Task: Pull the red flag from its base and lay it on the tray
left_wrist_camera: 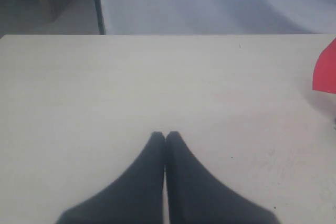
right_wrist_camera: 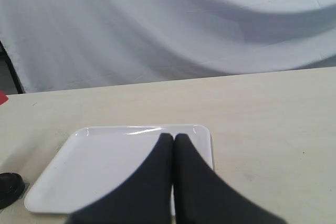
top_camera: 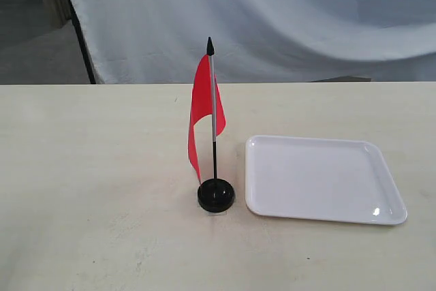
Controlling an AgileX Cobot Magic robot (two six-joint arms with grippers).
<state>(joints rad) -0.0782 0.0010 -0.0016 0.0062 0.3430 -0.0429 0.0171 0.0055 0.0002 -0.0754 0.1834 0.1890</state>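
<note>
The red flag [top_camera: 199,110] stands upright on its thin pole in the round black base [top_camera: 216,195], mid-table in the exterior view. Just right of the base lies the white tray [top_camera: 320,178], with nothing on it. Neither gripper shows in the exterior view. In the left wrist view my left gripper [left_wrist_camera: 165,135] is shut over bare table, and a corner of the red flag [left_wrist_camera: 326,72] shows at the frame edge. In the right wrist view my right gripper [right_wrist_camera: 174,137] is shut with nothing in it, in front of the tray [right_wrist_camera: 105,156]; the base [right_wrist_camera: 9,186] shows beside the tray.
The pale wooden table [top_camera: 95,168] ends at its far edge against a hanging white cloth [top_camera: 293,18]. A dark upright post [top_camera: 82,39] stands at the cloth's left side.
</note>
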